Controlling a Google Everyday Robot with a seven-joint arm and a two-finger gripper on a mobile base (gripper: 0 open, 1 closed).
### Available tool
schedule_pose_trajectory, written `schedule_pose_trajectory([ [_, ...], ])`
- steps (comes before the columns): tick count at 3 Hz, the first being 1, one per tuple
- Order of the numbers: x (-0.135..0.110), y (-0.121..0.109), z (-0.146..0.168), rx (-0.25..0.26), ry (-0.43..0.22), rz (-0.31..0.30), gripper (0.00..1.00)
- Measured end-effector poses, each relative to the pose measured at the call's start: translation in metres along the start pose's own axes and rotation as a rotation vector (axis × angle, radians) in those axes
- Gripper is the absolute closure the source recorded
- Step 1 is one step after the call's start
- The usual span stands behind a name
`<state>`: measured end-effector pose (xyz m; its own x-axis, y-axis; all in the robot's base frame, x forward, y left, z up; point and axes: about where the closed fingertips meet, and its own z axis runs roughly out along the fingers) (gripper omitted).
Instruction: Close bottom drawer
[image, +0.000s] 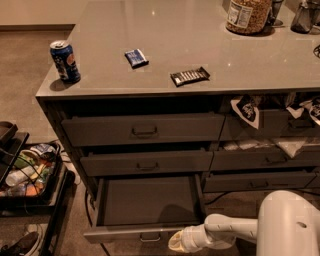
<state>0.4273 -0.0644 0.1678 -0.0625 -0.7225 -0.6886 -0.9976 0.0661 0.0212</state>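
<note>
The bottom drawer (145, 202) of the left column stands pulled out, its bare dark inside showing. Its slim front (120, 234) carries a small pull handle (150, 237). My gripper (176, 242) is at the end of the white arm (225, 231), low in the view, right against the right end of the drawer front next to the handle. The fingers are visible in front of the wrist.
Two grey drawers (142, 129) sit above, slightly open. Right-column drawers (265, 130) have cloth and paper poking out. On the counter (200, 30) are a soda can (64, 61), blue packet (136, 57), chocolate bar (189, 76) and jar (248, 15). A cluttered cart (25, 172) stands left.
</note>
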Motion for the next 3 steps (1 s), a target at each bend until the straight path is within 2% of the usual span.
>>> schedule_pose_trajectory([
  [1,0.002,-0.006,0.006,0.011,-0.013,-0.004,1.00],
  [3,-0.001,-0.032,0.013,0.020,0.013,-0.044,1.00],
])
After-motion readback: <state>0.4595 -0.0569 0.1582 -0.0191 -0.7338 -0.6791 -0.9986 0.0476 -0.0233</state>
